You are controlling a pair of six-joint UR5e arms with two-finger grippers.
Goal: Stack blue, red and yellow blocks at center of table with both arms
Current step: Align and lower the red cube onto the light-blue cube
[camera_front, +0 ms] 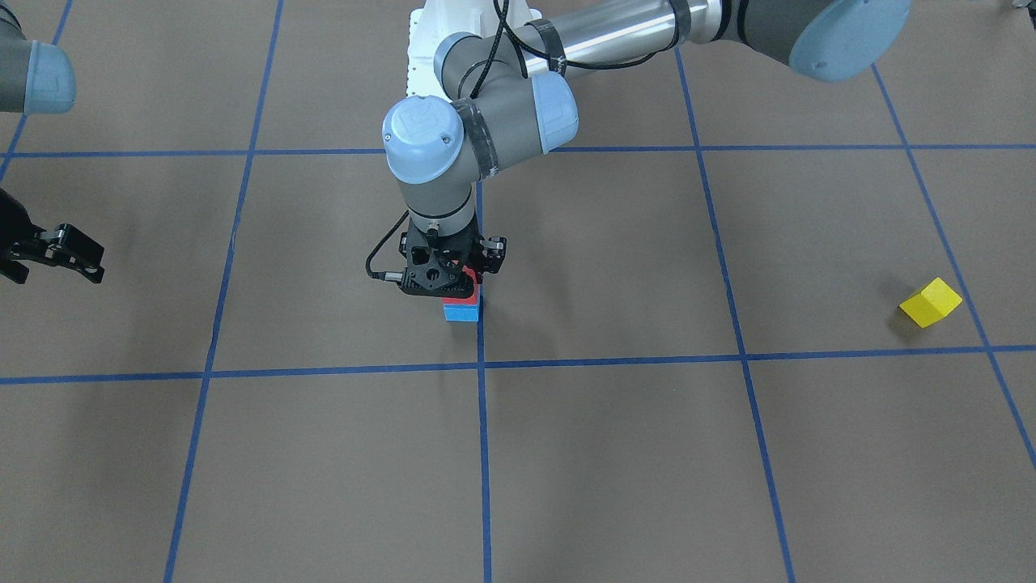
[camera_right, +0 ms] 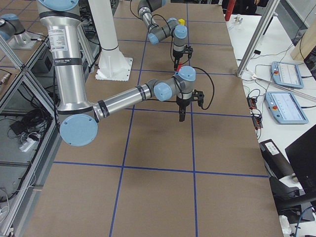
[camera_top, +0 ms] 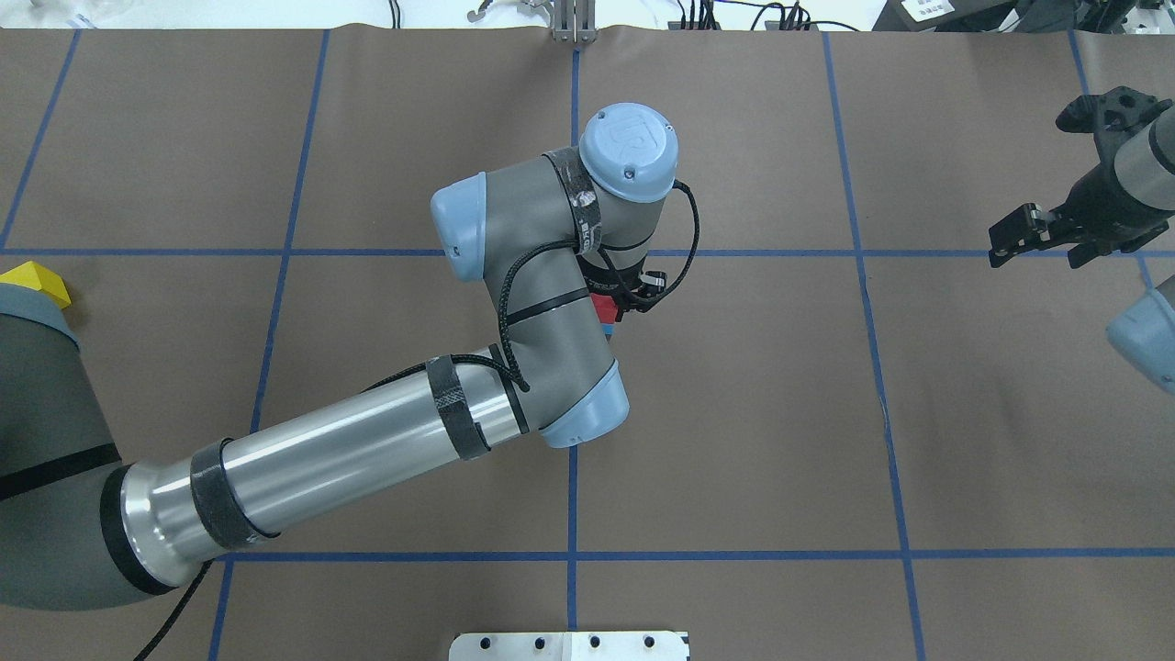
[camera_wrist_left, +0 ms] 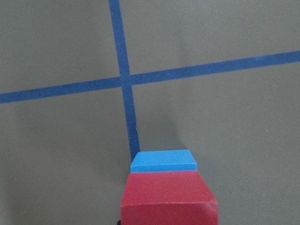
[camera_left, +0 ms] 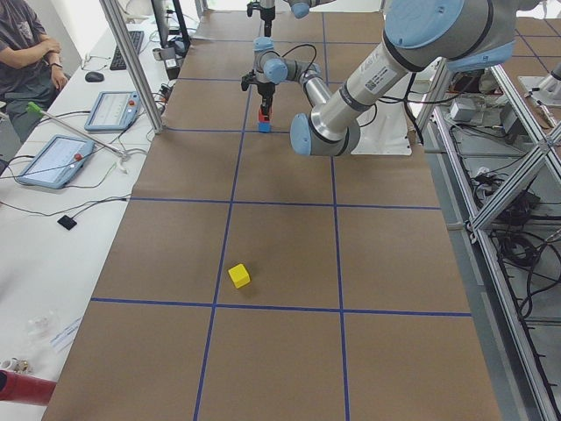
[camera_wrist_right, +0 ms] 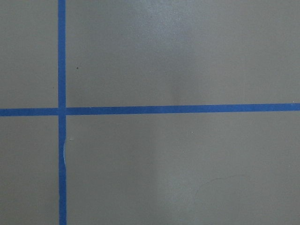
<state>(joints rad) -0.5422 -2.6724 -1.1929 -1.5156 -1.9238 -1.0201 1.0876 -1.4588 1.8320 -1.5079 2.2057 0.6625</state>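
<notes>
Sitting on the blue block [camera_wrist_left: 162,161] mid-desk [camera_front: 615,453], the red block [camera_wrist_left: 168,194] seems pinched by the left gripper [camera_front: 463,282]. Light, hard cubes: grab the flat sides. The yellow block [camera_front: 931,302] lies far off. The right gripper [camera_front: 50,261] gapes, empty.

Left arm [camera_top: 349,450]: the round pale blue joint cap [camera_top: 629,151] above the wrist carries a raised "UR" mark, plain in the overhead view. In the front-facing view the same cap [camera_front: 422,121] shows the mark fainter and at a slant.

Left arm's big silver tube has a strip label [camera_left: 372,68] with dark print along it, too small to read.

Right arm [camera_right: 123,101]: its upright tube near the base has a similar strip label [camera_right: 60,47], also unreadable.

Touch panels [camera_right: 284,74] sit on the bench alongside the table. Their screens are lit, but no text on them is legible.
</notes>
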